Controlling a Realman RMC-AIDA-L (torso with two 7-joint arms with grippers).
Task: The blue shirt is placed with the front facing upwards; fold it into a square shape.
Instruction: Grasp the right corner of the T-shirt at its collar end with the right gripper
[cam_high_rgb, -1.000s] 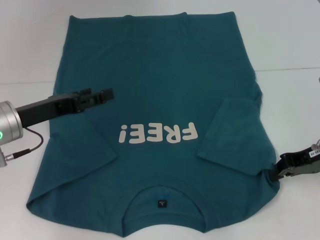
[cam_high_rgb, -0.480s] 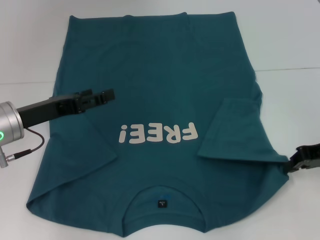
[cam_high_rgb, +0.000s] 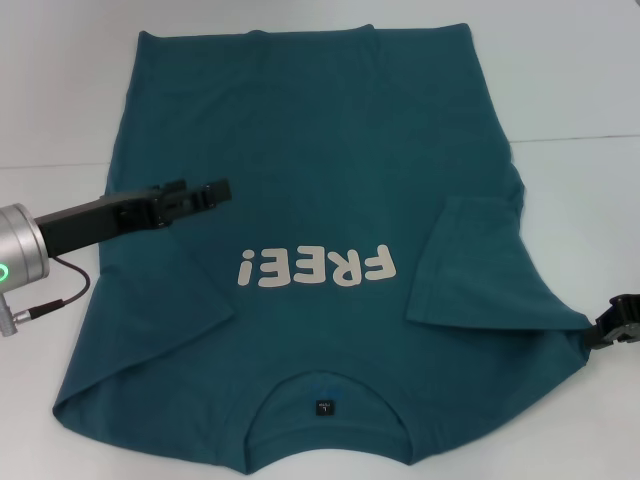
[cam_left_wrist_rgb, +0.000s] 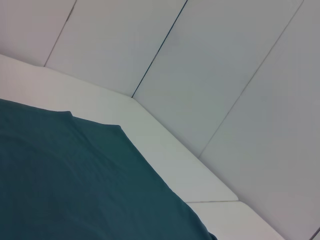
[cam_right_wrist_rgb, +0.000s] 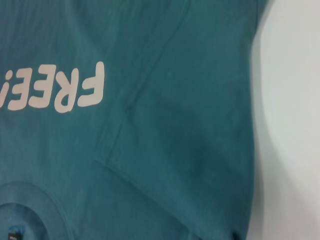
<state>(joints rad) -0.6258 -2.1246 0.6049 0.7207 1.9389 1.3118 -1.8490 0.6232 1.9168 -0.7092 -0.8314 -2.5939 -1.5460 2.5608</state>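
Dark teal-blue cotton T-shirt (cam_high_rgb: 330, 200) lies flat, front up, across the white tabletop (cam_high_rgb: 580, 90), collar at the near edge, right sleeve folded inward. Left gripper (cam_high_rgb: 205, 192) hovers over the chest, jaws open, empty. Right gripper (cam_high_rgb: 620, 322) sits at the shirt's right edge; jaws closed on the cloth.

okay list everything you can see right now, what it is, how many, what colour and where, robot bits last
blue shirt: one, dark teal-blue, spread front-up across the table, collar toward the robot, both sleeves folded in
FREE! print: one, off-white, on the chest
neck label: one, dark, inside the collar
table: one, white, under the shirt
left gripper: one, black, above the shirt's left half
right gripper: one, black, at the shirt's right edge
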